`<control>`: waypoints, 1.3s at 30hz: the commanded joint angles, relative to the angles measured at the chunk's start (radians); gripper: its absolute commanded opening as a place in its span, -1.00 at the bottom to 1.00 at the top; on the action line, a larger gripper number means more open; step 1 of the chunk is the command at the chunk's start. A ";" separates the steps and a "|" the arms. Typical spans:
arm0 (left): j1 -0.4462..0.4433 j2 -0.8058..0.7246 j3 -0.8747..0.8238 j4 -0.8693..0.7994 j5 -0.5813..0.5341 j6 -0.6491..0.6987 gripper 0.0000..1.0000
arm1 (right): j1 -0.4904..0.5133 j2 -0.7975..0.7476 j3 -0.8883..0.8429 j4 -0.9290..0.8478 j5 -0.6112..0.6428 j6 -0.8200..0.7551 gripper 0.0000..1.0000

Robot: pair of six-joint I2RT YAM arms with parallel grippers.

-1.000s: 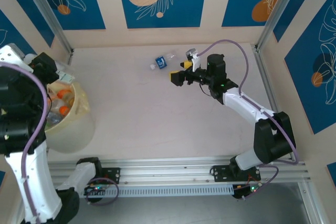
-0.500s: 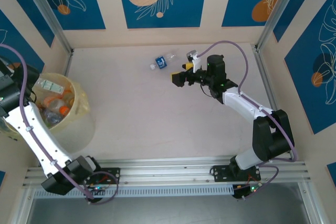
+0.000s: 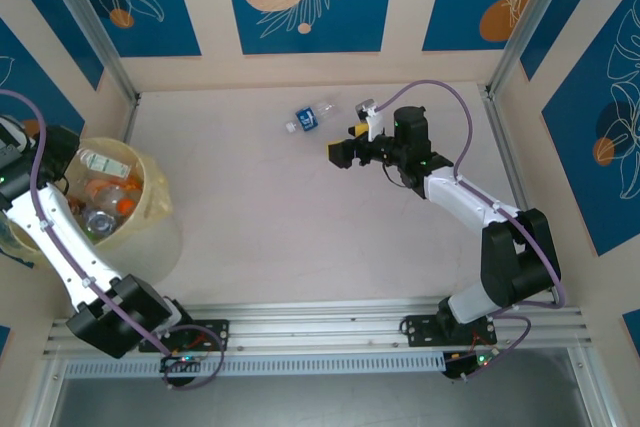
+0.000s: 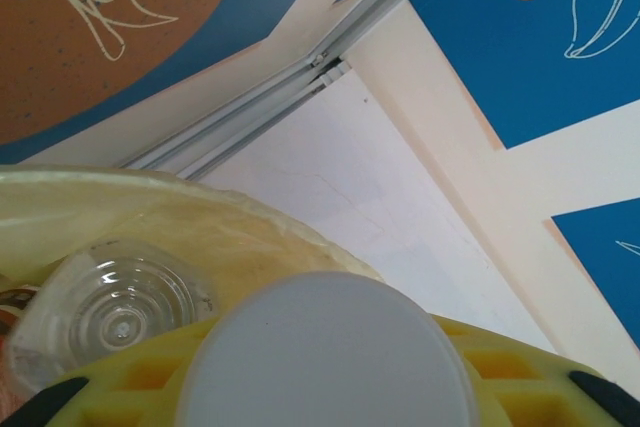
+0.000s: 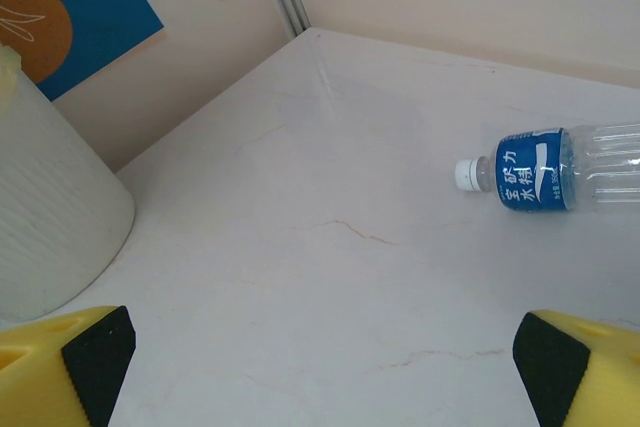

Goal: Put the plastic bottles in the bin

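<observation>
The bin (image 3: 150, 232) stands at the table's left edge, with several bottles (image 3: 105, 197) inside, one white-and-green-labelled on top. Its rim (image 4: 150, 187) and a clear bottle's base (image 4: 120, 317) lie just ahead of my left gripper (image 4: 335, 387). A white round disc (image 4: 335, 342) covers that gripper's yellow fingers (image 4: 520, 372), hiding how they stand. One clear bottle with a blue label (image 3: 310, 117) (image 5: 545, 172) lies on its side at the back. My right gripper (image 3: 345, 137) (image 5: 325, 357) hovers open just right of it, nothing between its fingers. The bin (image 5: 50, 217) shows far left.
Patterned walls with aluminium corner posts (image 3: 95, 32) (image 3: 525, 27) close in the table on three sides. A metal rail (image 3: 330, 322) carrying both arm bases runs along the near edge. Bare tabletop (image 3: 270, 217) lies between the bin and the right arm.
My left arm has come down lower and turned beside the bin. A white-and-green-labelled bottle still lies on top in the bin. The right arm has barely moved.
</observation>
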 commanded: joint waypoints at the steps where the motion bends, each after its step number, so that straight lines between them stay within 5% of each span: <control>1: 0.003 0.022 -0.031 -0.062 -0.033 0.028 -0.22 | 0.013 0.010 0.031 -0.019 -0.001 -0.001 0.99; 4: 0.006 0.023 -0.039 -0.078 -0.070 0.042 0.30 | 0.020 0.013 0.035 -0.025 0.004 -0.004 0.99; 10: 0.008 0.003 0.065 -0.142 -0.148 0.090 0.99 | 0.033 0.022 0.063 -0.056 0.005 -0.021 0.99; 17: 0.001 -0.052 0.227 -0.173 -0.096 0.066 1.00 | 0.052 0.040 0.072 -0.058 0.011 -0.023 0.98; 20: -0.069 -0.085 0.193 -0.125 -0.034 0.017 1.00 | 0.061 0.049 0.080 -0.062 0.014 -0.025 0.99; 27: -0.254 -0.025 0.156 -0.061 -0.101 0.014 1.00 | 0.080 0.055 0.101 -0.094 0.017 -0.053 0.99; 34: -0.267 0.090 0.056 0.008 -0.144 0.025 1.00 | 0.087 0.052 0.089 -0.093 0.020 -0.050 0.99; 39: -0.267 0.007 -0.097 0.037 -0.186 -0.022 1.00 | 0.093 0.045 0.089 -0.107 0.029 -0.063 0.98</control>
